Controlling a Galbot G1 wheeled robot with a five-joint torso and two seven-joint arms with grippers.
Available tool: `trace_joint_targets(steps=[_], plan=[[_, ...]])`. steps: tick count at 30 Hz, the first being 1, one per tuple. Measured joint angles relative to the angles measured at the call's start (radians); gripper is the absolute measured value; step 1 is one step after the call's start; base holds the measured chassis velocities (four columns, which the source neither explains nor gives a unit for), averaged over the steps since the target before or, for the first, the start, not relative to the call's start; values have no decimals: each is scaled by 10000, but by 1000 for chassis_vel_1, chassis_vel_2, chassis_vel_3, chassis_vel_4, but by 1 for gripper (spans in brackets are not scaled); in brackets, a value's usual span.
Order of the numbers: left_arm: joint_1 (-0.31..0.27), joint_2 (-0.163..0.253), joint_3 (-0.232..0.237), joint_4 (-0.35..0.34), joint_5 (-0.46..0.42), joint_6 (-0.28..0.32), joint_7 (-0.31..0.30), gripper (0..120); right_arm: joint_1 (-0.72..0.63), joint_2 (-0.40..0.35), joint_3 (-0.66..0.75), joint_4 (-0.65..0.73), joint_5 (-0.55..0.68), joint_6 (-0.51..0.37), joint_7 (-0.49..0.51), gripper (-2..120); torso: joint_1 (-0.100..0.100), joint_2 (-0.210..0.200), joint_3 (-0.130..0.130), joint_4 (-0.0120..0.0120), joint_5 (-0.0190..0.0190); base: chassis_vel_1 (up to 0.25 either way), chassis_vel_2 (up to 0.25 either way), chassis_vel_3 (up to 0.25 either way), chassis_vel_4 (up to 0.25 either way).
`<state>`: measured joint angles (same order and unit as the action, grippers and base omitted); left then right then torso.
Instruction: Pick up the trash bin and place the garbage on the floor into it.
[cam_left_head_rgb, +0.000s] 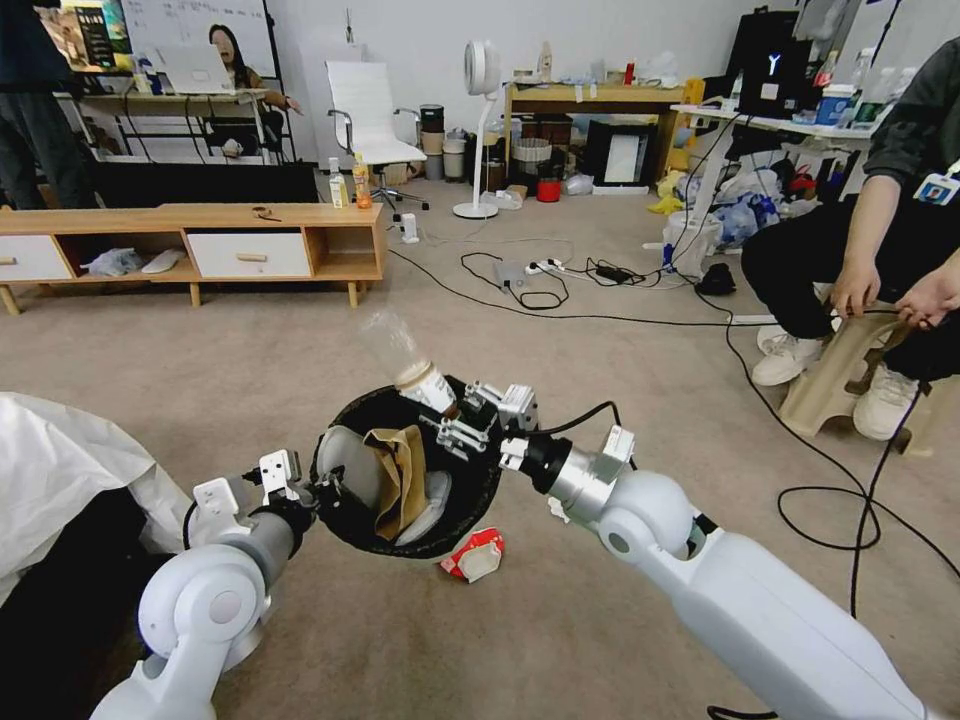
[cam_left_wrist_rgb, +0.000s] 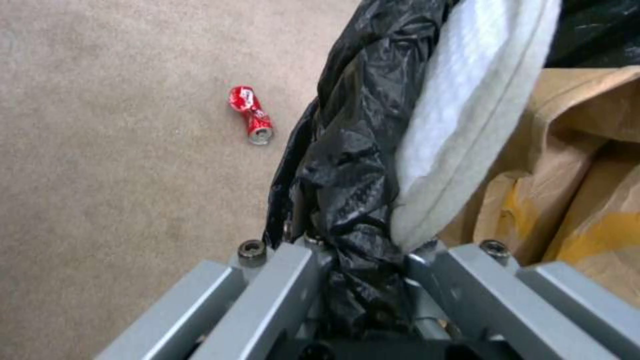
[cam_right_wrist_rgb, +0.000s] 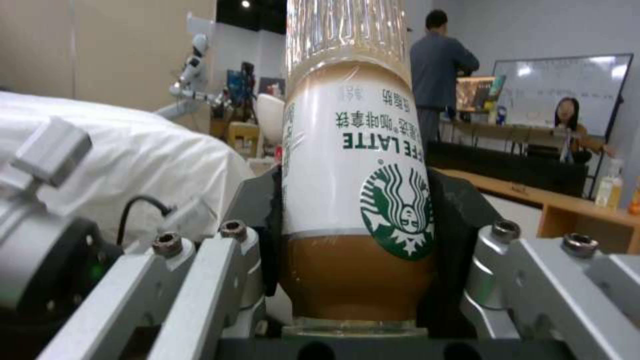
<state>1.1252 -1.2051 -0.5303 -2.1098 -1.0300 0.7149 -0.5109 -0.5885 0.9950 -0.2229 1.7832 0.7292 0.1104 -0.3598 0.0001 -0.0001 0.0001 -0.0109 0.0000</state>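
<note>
Two grippers are busy in front of you: your left gripper (cam_left_head_rgb: 318, 492) is clamped on the bag-lined rim of the trash bin (cam_left_head_rgb: 470, 497), held above the carpet (cam_left_head_rgb: 600, 620), while your right gripper (cam_left_head_rgb: 462, 408) squeezes a latte bottle (cam_right_wrist_rgb: 357, 190) over its opening, and a crushed red can (cam_left_wrist_rgb: 251, 114) lies below.

Even indoor light; bottle top perhaps motion-blurred.

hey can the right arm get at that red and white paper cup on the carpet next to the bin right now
Probably not yet. The right gripper is shut on a coffee latte bottle at the trash bin rim, so it has no free grip. The paper cup lies uncovered on the floor next to the bin.
</note>
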Motion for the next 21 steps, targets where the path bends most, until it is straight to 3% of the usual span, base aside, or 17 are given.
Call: trace_joint_targets(steps=[8,9,10,11,14,15,17,21], plan=[[-121,-70,14,20,-2,-7,0,5,-9,28,-73,-11,-31,-315,428,46,0,0,0,0,0,0,0,0,0],[-121,-77,20,0,-2,-7,-3,5,-13,28,-73,12,-31,-415,542,51,0,0,-1,0,0,0,0,0,0],[-97,-72,16,-64,-2,-8,-11,5,-79,-31,-50,136,67,-811,753,64,0,0,-1,0,1,0,0,0,0],[-97,-72,16,-64,-2,-8,-11,5,-79,-31,-50,136,67,-811,753,64,0,0,-1,0,1,0,0,0,0],[-26,-60,3,-106,-4,-8,-18,5,-170,-192,77,466,265,-1823,788,81,-1,0,-1,-1,1,0,0,0,0],[-26,-60,3,-106,-4,-8,-18,5,-170,-192,77,466,265,-1823,788,81,-1,0,-1,-1,1,0,0,0,0],[14,-79,24,-121,-4,-7,-12,5,-214,-224,132,674,413,-2483,914,93,-1,1,-1,0,1,0,0,0,0],[32,-118,39,-121,-5,-7,-7,5,-287,-247,272,942,756,-3450,1051,99,-1,0,-1,0,1,0,0,0,0]])
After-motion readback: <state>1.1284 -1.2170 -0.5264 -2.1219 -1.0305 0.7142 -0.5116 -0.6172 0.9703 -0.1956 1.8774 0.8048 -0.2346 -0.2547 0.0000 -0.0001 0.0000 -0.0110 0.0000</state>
